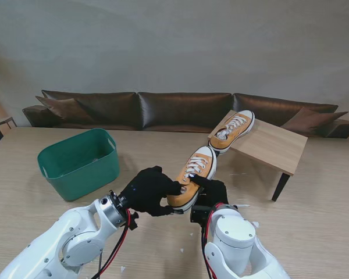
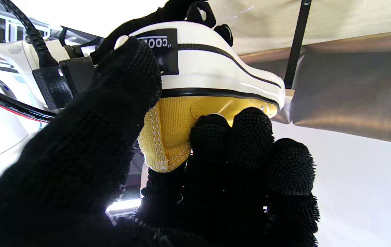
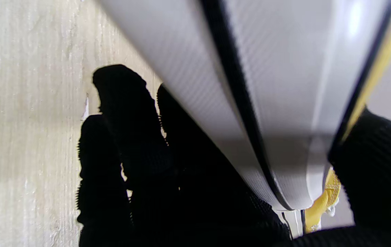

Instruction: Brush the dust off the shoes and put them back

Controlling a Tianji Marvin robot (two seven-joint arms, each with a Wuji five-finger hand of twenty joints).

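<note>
A yellow canvas shoe [image 1: 193,175] with white laces and a white sole is held off the table between both black-gloved hands. My left hand [image 1: 150,190] is shut on its heel; the left wrist view shows the yellow heel [image 2: 171,137] and white sole [image 2: 216,68] wrapped by my fingers [image 2: 250,164]. My right hand [image 1: 212,190] is shut on the shoe's right side, its thumb on the laces; the right wrist view shows the sole [image 3: 250,85] resting on the fingers [image 3: 130,137]. The second yellow shoe [image 1: 232,130] lies on a small wooden stand [image 1: 273,145]. No brush is in view.
A green plastic basket [image 1: 78,163] stands on the table to the left. The small stand's black leg [image 1: 281,186] is at the right. Small white scraps [image 1: 244,206] lie on the table near my right hand. A brown sofa [image 1: 180,109] runs behind the table.
</note>
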